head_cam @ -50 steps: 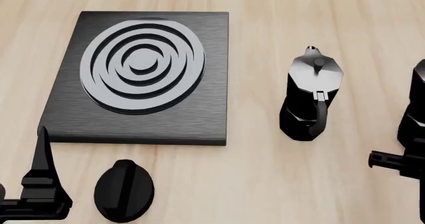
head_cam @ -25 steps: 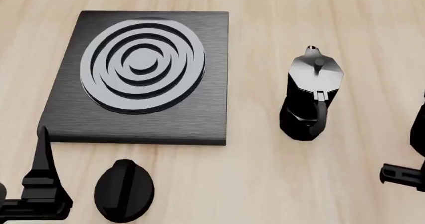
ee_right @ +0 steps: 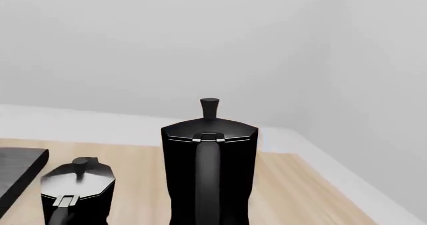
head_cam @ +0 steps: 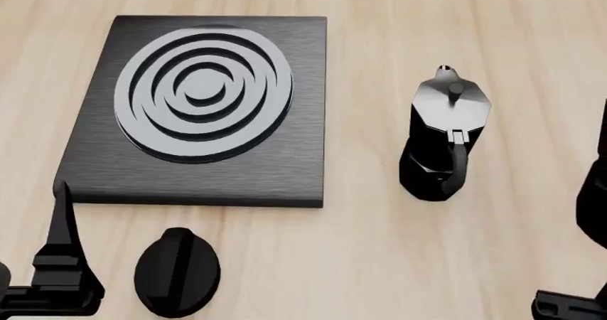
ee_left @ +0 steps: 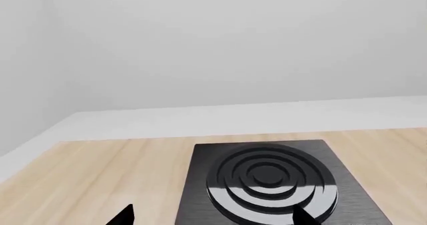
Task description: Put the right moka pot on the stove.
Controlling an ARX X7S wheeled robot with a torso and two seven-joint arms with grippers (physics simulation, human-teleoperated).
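While the right gripper, its jaws closed, sat at five o'clock, it already had hold of the right moka pot handle.

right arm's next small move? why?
Probably carry the held right moka pot left toward the stove. The right wrist view has the pot upright and centred, handle facing the camera, with the fingers closed on it. The stove burner is bare.
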